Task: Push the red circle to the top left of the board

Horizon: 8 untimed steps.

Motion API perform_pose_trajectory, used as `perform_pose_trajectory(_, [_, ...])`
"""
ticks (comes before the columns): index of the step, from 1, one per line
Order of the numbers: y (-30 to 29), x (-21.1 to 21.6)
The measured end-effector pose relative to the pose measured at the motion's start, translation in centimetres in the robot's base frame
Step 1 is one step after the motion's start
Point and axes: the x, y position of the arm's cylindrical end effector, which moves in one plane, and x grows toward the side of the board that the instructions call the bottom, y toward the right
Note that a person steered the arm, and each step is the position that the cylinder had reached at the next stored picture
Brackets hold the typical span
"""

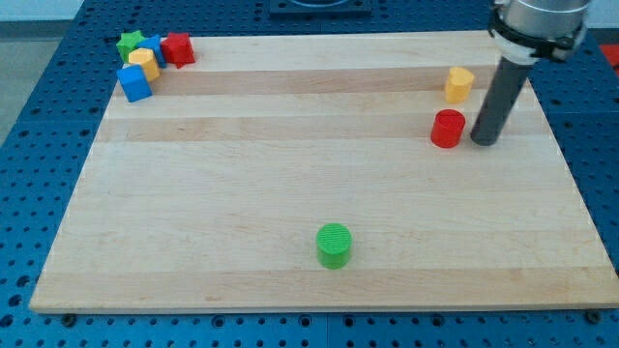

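Note:
The red circle point(447, 128), a short red cylinder, stands on the wooden board point(242, 213) at the view's right, in its upper part. My tip point(484, 141) rests on the board just to the right of the red circle, a small gap apart from it. A yellow block point(458, 84) stands just above the red circle. In the board's top left corner sits a cluster: a green star-shaped block point(130, 43), a red block point(178, 48), a yellow block point(144, 63), a blue block point(156, 44) partly hidden behind it, and a blue cube point(134, 83).
A green cylinder point(334, 245) stands in the lower middle of the board. The board lies on a blue perforated table point(39, 145). The arm's grey body point(537, 19) hangs over the top right corner.

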Motion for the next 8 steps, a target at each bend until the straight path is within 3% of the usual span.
perform_pose_trajectory(1, [-2.0, -1.2])
perform_pose_trajectory(3, [-11.9, -5.5])
perform_pose_trajectory(4, [-12.9, -5.9])
perform_pose_trajectory(6, [-4.7, -4.6])
perform_pose_trajectory(7, [-3.7, -1.5])
perform_pose_trajectory(8, [-5.1, -1.0])
